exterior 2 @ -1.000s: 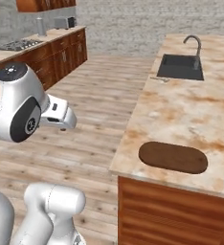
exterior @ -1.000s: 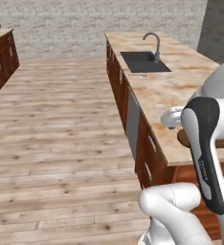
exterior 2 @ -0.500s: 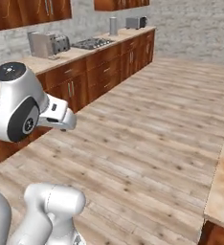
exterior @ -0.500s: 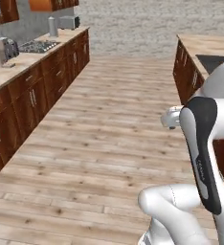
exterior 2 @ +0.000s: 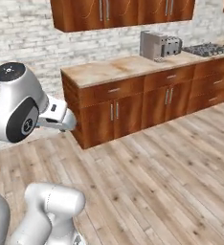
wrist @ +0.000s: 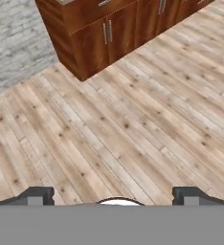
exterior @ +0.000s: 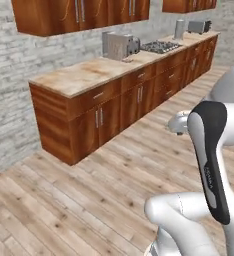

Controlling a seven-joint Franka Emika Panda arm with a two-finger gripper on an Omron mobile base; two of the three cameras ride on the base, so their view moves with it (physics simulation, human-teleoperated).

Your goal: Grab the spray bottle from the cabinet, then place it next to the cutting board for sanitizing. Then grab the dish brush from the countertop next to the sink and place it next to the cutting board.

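No spray bottle, cutting board, dish brush or sink is appearing anywhere here, so which way the bottle lies from the jaws cannot be told. The gripper [wrist: 113, 196] is pointing down at bare wooden floor [wrist: 133, 119], its two dark tips standing wide apart with nothing between them. Ahead of it, a row of low reddish-brown cupboards [exterior: 114, 107] is running along a grey brick wall [exterior 2: 23, 33] under a beige countertop [exterior 2: 118, 67]. A toaster [exterior 2: 160, 45] and a stovetop [exterior 2: 207, 49] are sitting further along. Wall cupboards [exterior: 64, 15] are hanging above, doors closed. Judging from this, the base needs to be facing the tall shelved cabinet before any reach begins.
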